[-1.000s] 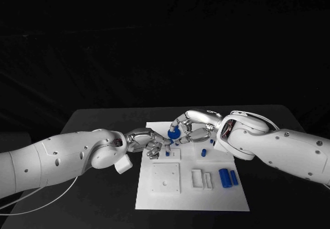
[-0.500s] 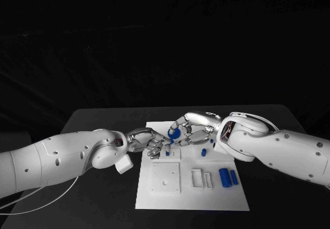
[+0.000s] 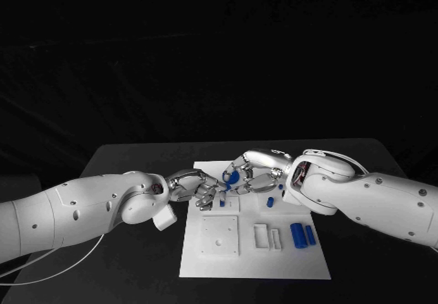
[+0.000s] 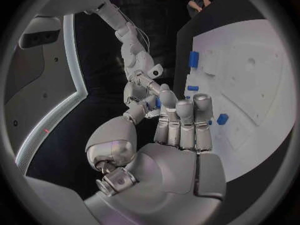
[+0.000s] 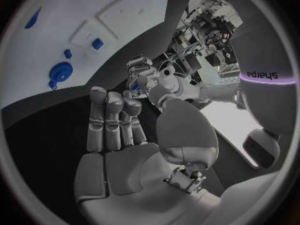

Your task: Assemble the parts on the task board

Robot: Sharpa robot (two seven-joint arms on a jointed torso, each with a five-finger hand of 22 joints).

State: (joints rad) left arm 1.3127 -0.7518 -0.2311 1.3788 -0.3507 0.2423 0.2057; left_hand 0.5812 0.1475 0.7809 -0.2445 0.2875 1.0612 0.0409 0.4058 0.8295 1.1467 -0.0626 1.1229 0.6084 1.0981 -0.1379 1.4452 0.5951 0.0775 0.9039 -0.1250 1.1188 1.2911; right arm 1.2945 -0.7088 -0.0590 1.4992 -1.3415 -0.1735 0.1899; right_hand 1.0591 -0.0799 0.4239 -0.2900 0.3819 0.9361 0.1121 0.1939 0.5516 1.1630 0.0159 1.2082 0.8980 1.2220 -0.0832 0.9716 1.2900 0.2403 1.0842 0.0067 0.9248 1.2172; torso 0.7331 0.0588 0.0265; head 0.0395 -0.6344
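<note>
Silver hands stay close together at the white board's [image 3: 256,266] far edge.
My left hand [image 3: 199,189] hovers with fingers curled, holding a small blue part; my right hand [image 3: 248,174], close by, is above a round blue part [image 3: 231,177] on the board. Blue cylinders [image 3: 303,235] lie right, unobstructed.
</note>
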